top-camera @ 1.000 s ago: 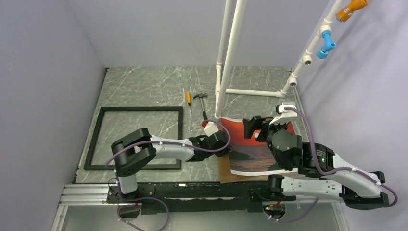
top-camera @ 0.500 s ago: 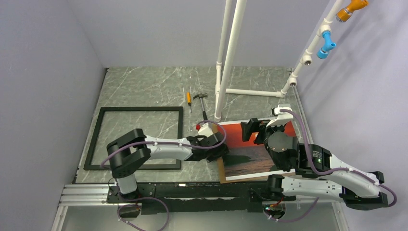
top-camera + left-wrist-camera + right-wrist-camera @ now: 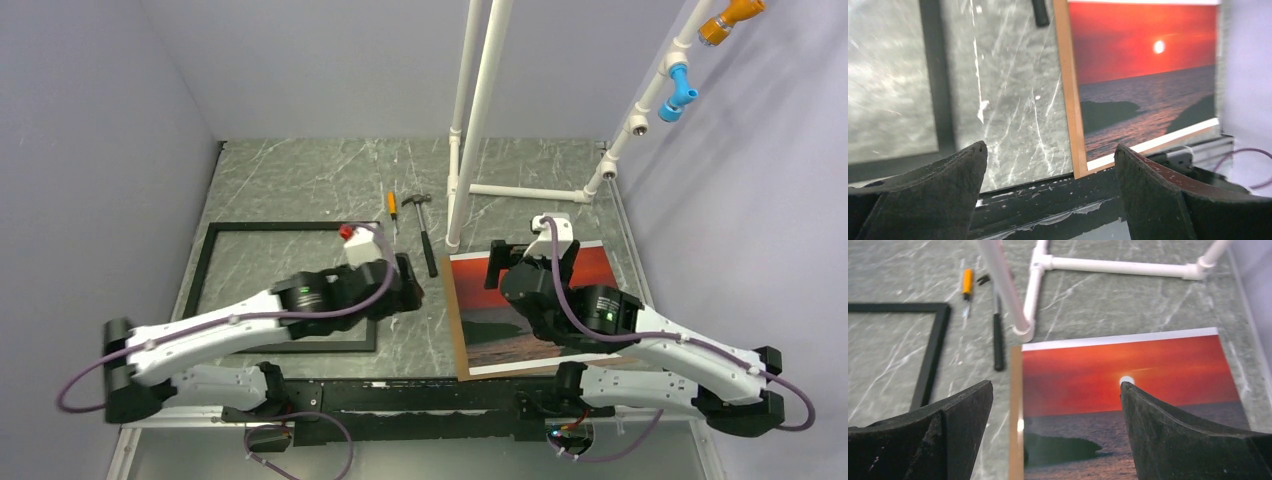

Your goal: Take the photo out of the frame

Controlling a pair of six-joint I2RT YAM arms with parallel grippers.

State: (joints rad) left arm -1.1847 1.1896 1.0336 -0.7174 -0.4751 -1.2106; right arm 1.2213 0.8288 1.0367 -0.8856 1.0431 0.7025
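Note:
The photo (image 3: 485, 328), a red sunset over dark sea, lies flat on the table at the right. A brown board edge (image 3: 1016, 405) shows along its left side. The empty black frame (image 3: 290, 227) lies flat at the left, also visible in the wrist views as the frame (image 3: 930, 355) and the frame (image 3: 940, 75). My left gripper (image 3: 408, 285) is open over the bare marble strip between frame and photo, holding nothing; the left gripper (image 3: 1050, 150) looks toward the photo (image 3: 1143, 75). My right gripper (image 3: 530, 262) hovers open above the photo (image 3: 1128, 375), nothing between the right gripper (image 3: 1055, 384) fingers.
A black-handled hammer (image 3: 426, 240) and an orange screwdriver (image 3: 392, 205) lie behind the gap between frame and photo. A white pipe stand (image 3: 480, 120) rises just behind the photo, its base bar (image 3: 520, 190) on the table. A metal rail (image 3: 330, 395) runs along the near edge.
My left gripper let go of the photo's left edge, opened and drew back left. The photo, lifted before, now lies flat. My right gripper opened wider and shifted slightly left.

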